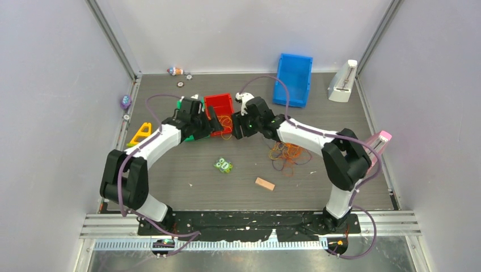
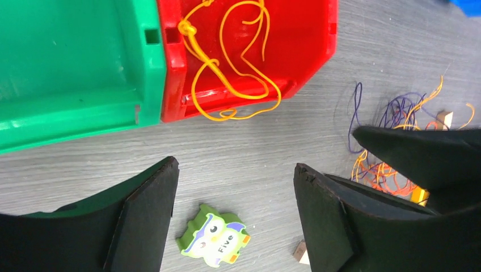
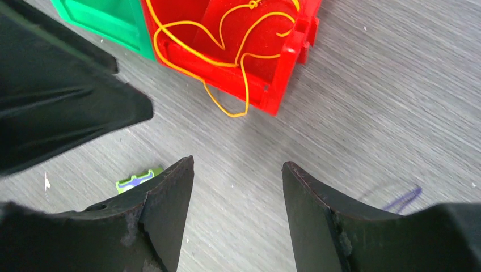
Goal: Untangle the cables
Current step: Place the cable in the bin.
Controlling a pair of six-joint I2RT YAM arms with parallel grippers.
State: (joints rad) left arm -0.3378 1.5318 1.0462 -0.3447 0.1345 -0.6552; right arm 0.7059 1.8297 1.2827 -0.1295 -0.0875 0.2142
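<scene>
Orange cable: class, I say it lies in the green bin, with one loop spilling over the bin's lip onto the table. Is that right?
Not quite. The orange cable lies in the red bin, not the green bin beside it; the left wrist view shows this plainly. The rest stands: one loop spills over the bin's lip onto the table.

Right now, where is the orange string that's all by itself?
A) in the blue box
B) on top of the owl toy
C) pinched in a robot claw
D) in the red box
D: the orange cable curls inside the red bin, with one loop spilling out over its low front edge.
</scene>
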